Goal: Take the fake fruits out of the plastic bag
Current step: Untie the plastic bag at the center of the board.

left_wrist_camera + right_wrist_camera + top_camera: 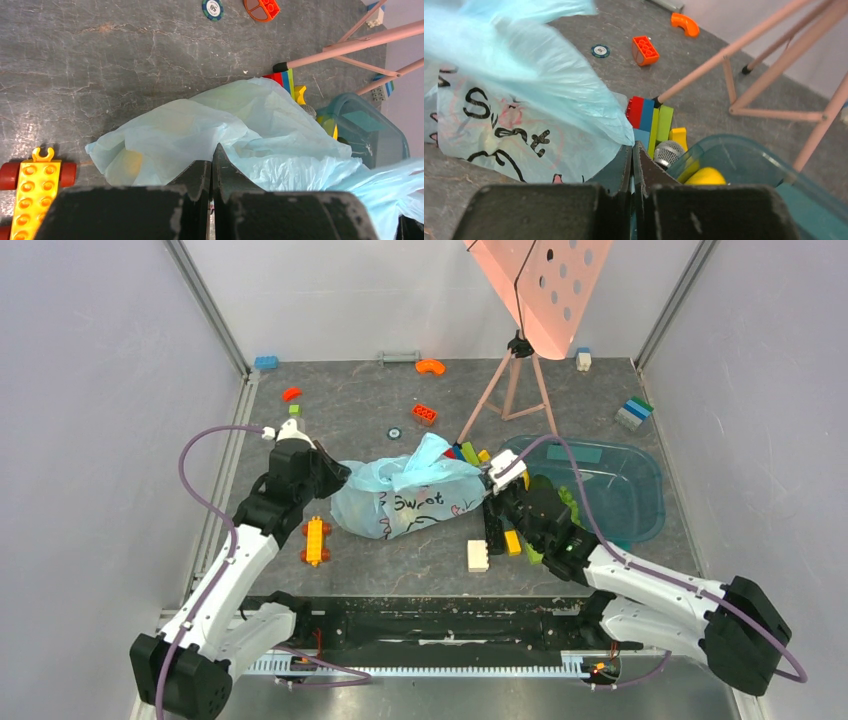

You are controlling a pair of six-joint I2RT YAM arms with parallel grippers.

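**A:** The left end effector (211, 159) is pinching the thin, crinkly light blue plastic bag (405, 502), which lies on the grey marbled desk (380, 405). A yellowish lump (125, 164), likely a fake fruit, shows through the film.

**B:** The right end effector (632, 150) is clamped on the opposite edge. If they pull apart, the film could tear or slip free.

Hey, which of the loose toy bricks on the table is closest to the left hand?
The yellow brick with red wheels, lying right beside the left hand and the plastic bag. Every other one sits farther away.
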